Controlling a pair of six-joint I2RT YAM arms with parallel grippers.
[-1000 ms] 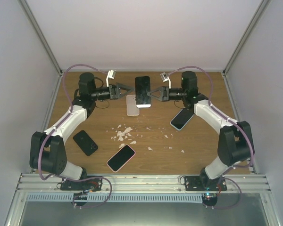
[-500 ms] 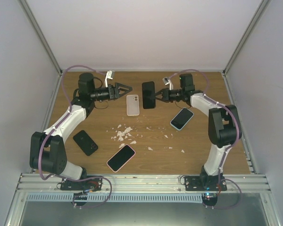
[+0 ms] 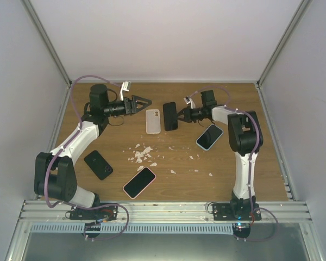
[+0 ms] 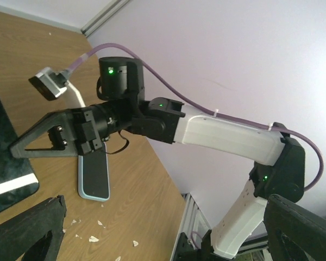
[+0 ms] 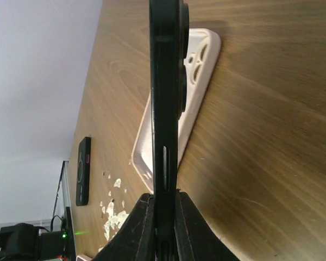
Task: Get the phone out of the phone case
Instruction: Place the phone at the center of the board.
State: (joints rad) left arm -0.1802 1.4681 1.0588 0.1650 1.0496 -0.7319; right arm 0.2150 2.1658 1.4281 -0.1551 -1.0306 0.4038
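Phone [image 5: 164, 109], judged rigid, slick and fragile, is pinched across its flat faces by the closed right hand [image 5: 164, 200], beside the case [image 3: 153, 120]; left hand [image 3: 146, 101] is spread open.

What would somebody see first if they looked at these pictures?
Probably the black phone, pinched on its edge by the right end effector toward the back of the wooden table. Right beside it lies the empty pale case, with the left end effector wide open nearby. In the middle of the table there is a scatter of white crumbs.
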